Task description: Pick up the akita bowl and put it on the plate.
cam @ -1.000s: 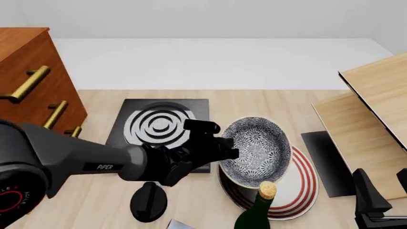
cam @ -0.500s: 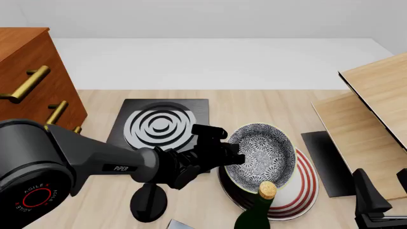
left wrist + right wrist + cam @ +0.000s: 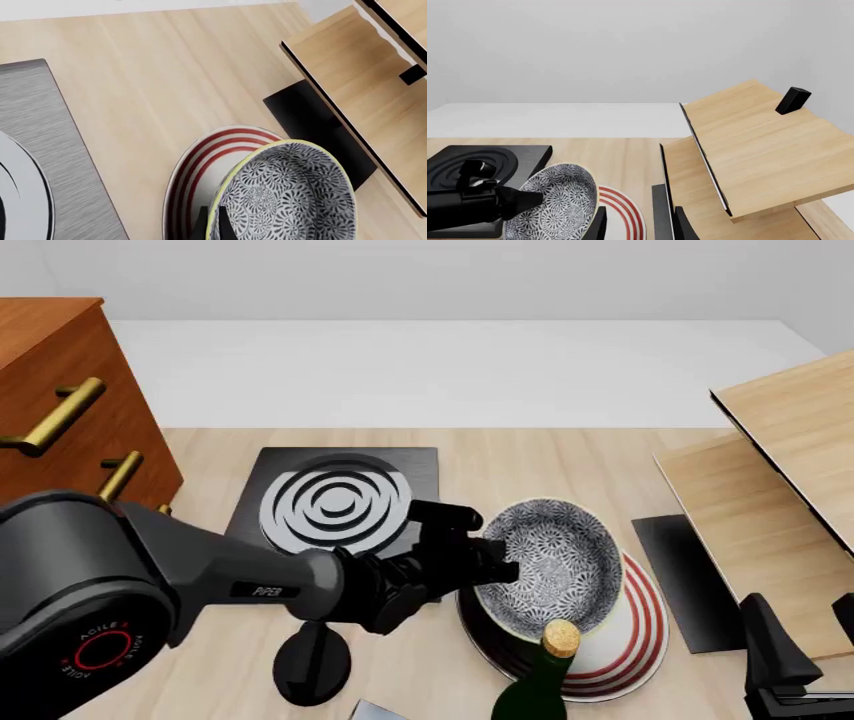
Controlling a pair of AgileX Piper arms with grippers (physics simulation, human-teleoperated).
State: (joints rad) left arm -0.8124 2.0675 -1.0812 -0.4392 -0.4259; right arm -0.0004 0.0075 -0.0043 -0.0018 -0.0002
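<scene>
1. The bowl (image 3: 550, 565) sits tilted over the plate (image 3: 638, 625), leaning away from the arm. From the front view I cannot tell whether its base touches the plate yet.
2. The left gripper (image 3: 489, 562) is clamped on the bowl's rim on the side facing the burner; in the left wrist view its two dark fingers (image 3: 200, 227) straddle the cream rim, one inside and one outside.
3. The plate lies just beside the burner (image 3: 335, 502), on the side away from the wooden drawers (image 3: 74, 410). Its red rings show beyond the bowl on the far side from the burner.
4. A green bottle with a cork (image 3: 550, 675) stands just in front of the plate, nearer the camera, and a black knob (image 3: 312, 665) lies on the near side of the burner.
5. The right gripper (image 3: 801, 665) rests low, well apart from the plate; its fingers (image 3: 599, 222) are spread and hold nothing.
6. Judgement: this is the placing step, nearly finished. The next move calls for levelling the bowl, lowering it flat onto the plate's middle, then opening the fingers and lifting clear without dragging the rim or bumping the bottle.
</scene>
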